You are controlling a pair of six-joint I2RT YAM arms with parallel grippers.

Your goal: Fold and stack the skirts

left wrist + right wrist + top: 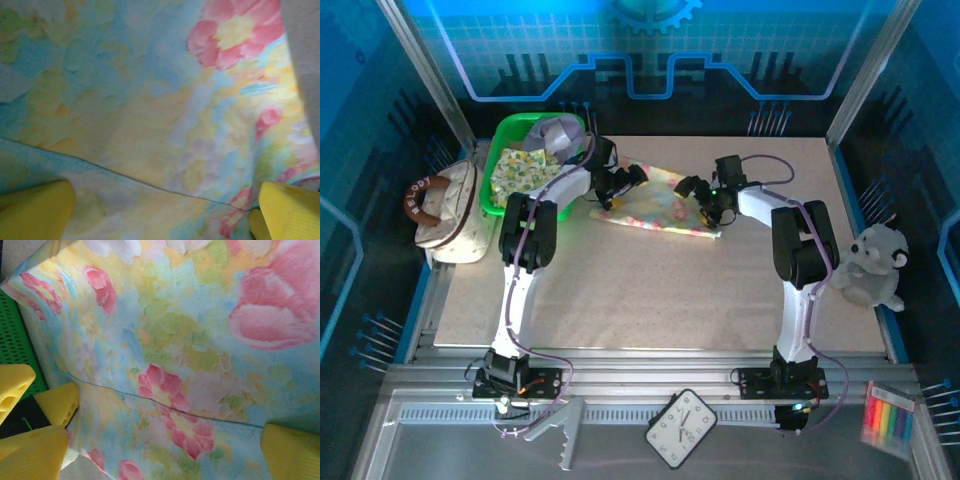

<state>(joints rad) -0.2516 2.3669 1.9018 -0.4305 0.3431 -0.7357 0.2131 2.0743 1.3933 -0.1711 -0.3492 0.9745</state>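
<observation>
Left tool and right tool both stand spread wide and hold nothing, poised close over the floral skirt. Each wrist view shows the yellow fingers well apart, with flat cloth between them.

Location: the floral skirt lies on the worktop in the upper centre of the overhead frame, just beside the green basket. The basket holds a leafy-print skirt and a lavender-grey skirt.

Assessment: folding looks to be the step in hand, and nothing is stacked yet. To do it well, both tools should pinch the same edge at matched points near its ends and take every layer. They should then lift together and carry the edge across the short way, keeping the cloth taut so no slack bunches between them.

Orientation: the long axis runs left to right across the overhead frame, dipping slightly toward the lower right. Waist and hem cannot be told apart.
</observation>
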